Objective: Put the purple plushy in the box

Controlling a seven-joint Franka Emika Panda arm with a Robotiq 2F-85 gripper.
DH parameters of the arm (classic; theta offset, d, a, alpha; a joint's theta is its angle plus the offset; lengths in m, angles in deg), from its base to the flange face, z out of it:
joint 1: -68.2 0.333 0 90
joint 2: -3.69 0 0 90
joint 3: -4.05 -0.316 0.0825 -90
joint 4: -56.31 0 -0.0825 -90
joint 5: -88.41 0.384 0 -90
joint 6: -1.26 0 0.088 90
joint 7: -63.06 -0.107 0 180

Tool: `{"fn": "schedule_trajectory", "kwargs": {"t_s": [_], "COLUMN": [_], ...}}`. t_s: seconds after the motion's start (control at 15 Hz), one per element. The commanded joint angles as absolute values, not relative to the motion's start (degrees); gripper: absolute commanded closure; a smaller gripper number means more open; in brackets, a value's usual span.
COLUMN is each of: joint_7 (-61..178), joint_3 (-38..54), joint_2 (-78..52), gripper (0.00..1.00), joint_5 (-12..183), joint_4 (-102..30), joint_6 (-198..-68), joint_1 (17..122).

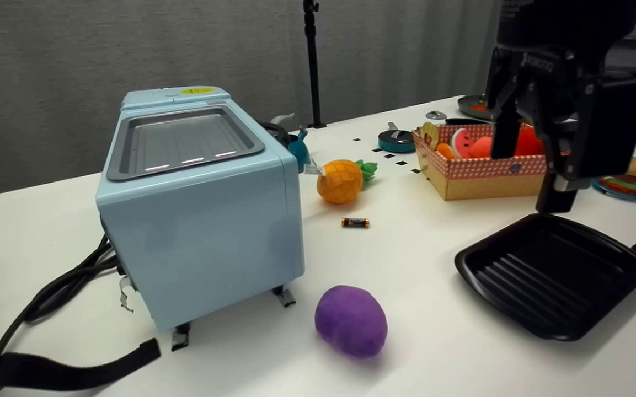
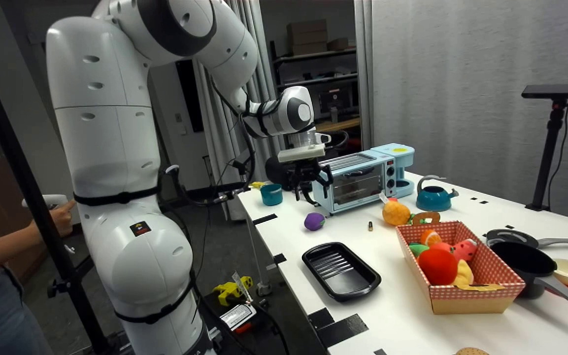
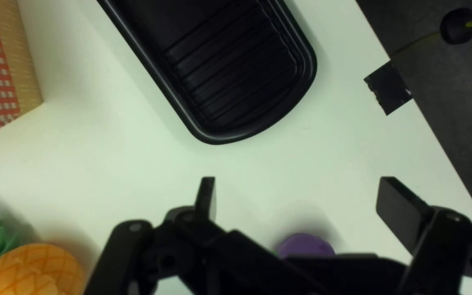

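Reaching for the purple plushy [image 1: 351, 321] is judged to be the step in hand, with no grasp yet made. In an exterior view, the plushy is seen lying on the white table [image 1: 422, 364] near the light-blue appliance [image 1: 202, 253], while the gripper [image 1: 527, 182] is held above the table with nothing between its tips. In an exterior view, the box [image 2: 476, 304] is shown well apart from the plushy and partly filled with soft toys [image 2: 439, 266], so the placing is judged to be wholly ahead. In the wrist view, the fingers [image 3: 399, 213] are spread wide, and only part of the plushy is shown, the rest being hidden by the gripper's body. What is called for next, it would seem, is a shift by which the plushy is centred between the fingers, then a lowering around it and a gentle squeeze; only then can it be lifted and carried over the box's wall.
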State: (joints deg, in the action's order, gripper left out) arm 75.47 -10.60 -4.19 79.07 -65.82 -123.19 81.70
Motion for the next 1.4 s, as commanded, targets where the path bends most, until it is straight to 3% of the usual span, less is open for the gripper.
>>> {"fn": "schedule_trajectory", "kwargs": {"t_s": [0.0,1.33], "joint_7": [79.09,79.39], "joint_3": [-11.07,-11.18], "joint_2": [-9.9,-27.06], "gripper": [0.0,0.0], "joint_5": [78.37,78.09], "joint_4": [-61.23,-57.59], "joint_6": [-124.86,-154.11], "joint_1": [82.45,83.68]}}
